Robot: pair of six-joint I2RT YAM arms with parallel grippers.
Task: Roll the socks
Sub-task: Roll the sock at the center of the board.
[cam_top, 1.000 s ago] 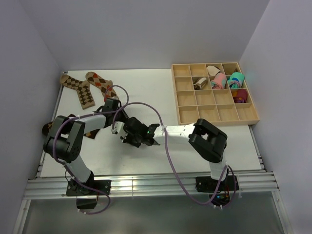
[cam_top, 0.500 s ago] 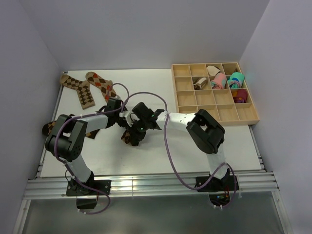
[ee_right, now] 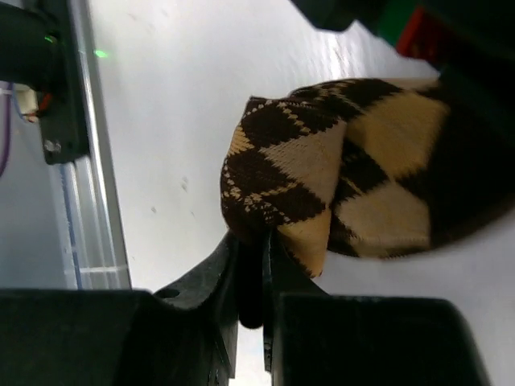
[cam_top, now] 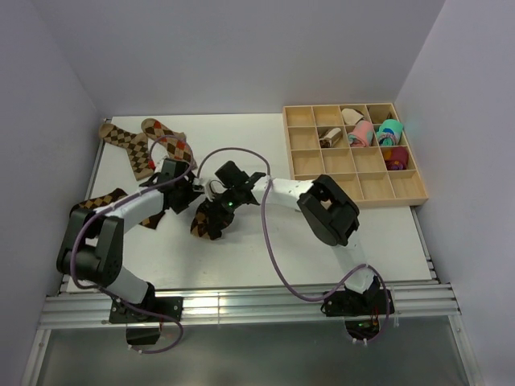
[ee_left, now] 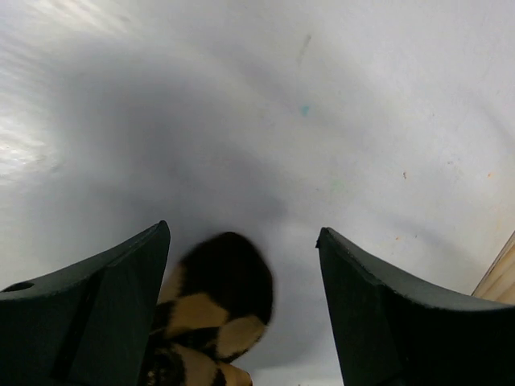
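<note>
A brown-and-tan argyle sock [ee_right: 338, 185], folded over into a loose bundle, lies mid-table [cam_top: 204, 223]. My right gripper [ee_right: 251, 245] is shut on its folded edge, and from above it [cam_top: 217, 211] sits right over the sock. Just to the left, my left gripper [cam_top: 183, 193] stands open. Its wrist view shows the sock's dark toe [ee_left: 219, 293] between the spread fingers [ee_left: 129, 281], close to the left one, which no longer clamp it. Two more argyle socks [cam_top: 129, 146] [cam_top: 167, 138] lie flat at the far left. Another sock [cam_top: 105, 201] lies partly under my left forearm.
A wooden compartment tray [cam_top: 354, 186] stands at the far right, with pink and teal rolled bundles [cam_top: 372, 133] in its back cells. Both forearms reach in from opposite sides, with only the grippers close together. Walls enclose the left, back and right sides.
My left gripper has opened, let go of the sock and drawn back to the left. The right gripper, still shut on the sock, has stayed in about the same place.
</note>
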